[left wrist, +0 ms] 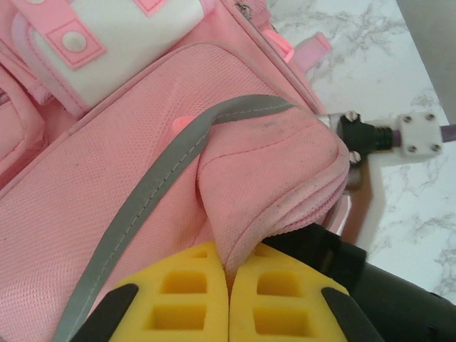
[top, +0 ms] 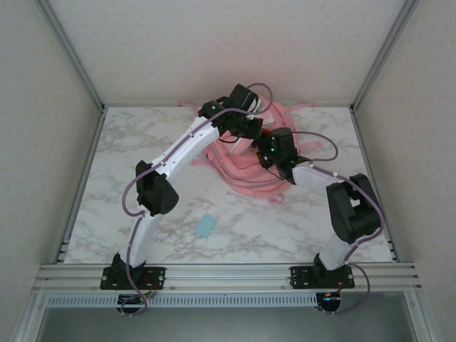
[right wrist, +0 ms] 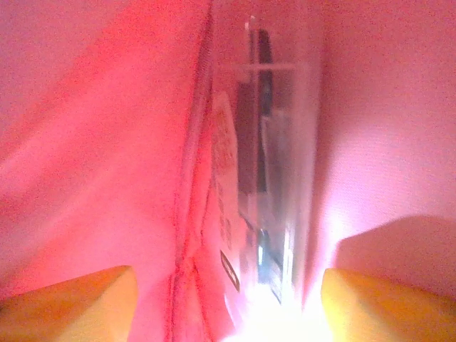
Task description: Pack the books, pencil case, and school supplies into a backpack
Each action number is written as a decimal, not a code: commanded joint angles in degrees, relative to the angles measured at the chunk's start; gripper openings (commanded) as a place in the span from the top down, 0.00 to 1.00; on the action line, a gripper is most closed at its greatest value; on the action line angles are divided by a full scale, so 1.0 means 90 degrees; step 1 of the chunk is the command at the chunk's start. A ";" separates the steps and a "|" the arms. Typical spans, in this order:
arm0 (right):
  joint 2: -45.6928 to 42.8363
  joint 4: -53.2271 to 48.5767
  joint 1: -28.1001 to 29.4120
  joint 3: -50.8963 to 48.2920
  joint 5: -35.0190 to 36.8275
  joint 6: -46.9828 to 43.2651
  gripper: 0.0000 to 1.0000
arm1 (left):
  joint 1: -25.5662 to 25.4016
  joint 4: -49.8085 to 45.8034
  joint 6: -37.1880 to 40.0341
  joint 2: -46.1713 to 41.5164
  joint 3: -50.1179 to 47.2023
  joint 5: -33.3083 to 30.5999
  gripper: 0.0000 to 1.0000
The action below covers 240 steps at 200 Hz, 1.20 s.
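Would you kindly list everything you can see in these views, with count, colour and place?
backpack: one, pink with white trim, far middle of the table.
light-blue block: one, light blue, on the table nearer the front, apart from the backpack.
transparent strip: one, clear, inside the backpack.
table: one, white-grey marble.
left arm: one, white and black, reaching to the backpack.
right arm: one, white and black, reaching to the backpack.
left fingers: yellow, shut on a fold of backpack fabric.
right fingers: yellow, open inside the backpack, either side of the strip.
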 commanded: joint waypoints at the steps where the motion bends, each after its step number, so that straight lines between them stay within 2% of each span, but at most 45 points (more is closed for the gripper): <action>1: -0.0914 -0.1545 0.0091 0.0003 -0.0441 -0.0921 0.26 | 0.0098 0.0441 -0.0225 -0.0028 0.0250 0.0151 1.00; 26: -0.1580 -0.2885 0.0092 -0.0037 -0.0380 -0.1804 0.21 | 0.0118 0.0464 -0.0262 0.0124 0.0238 0.0219 1.00; 66: -0.2444 -0.4138 0.0101 -0.0372 -0.0758 -0.3056 0.22 | 0.0118 0.0554 -0.0393 0.0297 0.0188 0.0353 1.00; 107: -0.3352 -0.4043 0.0113 -0.1330 -0.1405 -0.3578 0.22 | 0.0113 0.0671 -0.0471 0.0354 -0.0072 0.0405 1.00; 121: -0.3510 -0.4059 0.0142 -0.1514 -0.1635 -0.3716 0.25 | 0.0118 0.0659 -0.0483 0.0357 -0.0141 0.0402 1.00; 136: -0.3658 -0.4126 0.0282 -0.1662 -0.1799 -0.3846 0.27 | 0.0118 0.0609 -0.0462 0.0357 -0.0204 0.0388 0.87; 163: -0.3640 -0.4128 0.0878 -0.1717 -0.1761 -0.4002 0.24 | 0.0155 0.0696 -0.0457 0.0083 -0.0610 0.0367 0.46; 197: -0.3009 -0.3863 0.1855 -0.1550 -0.1222 -0.4109 0.02 | 0.0375 0.1495 -0.0636 -0.1017 -0.2271 0.0250 0.04; 204: -0.2815 -0.3820 0.2059 -0.1466 -0.1107 -0.4164 0.01 | 0.0458 0.1645 -0.0663 -0.1283 -0.2632 0.0212 0.00; 240: -0.1562 -0.3895 0.3110 -0.0631 -0.0519 -0.4439 0.01 | 0.0977 0.2210 -0.0811 -0.2794 -0.4485 -0.0205 0.00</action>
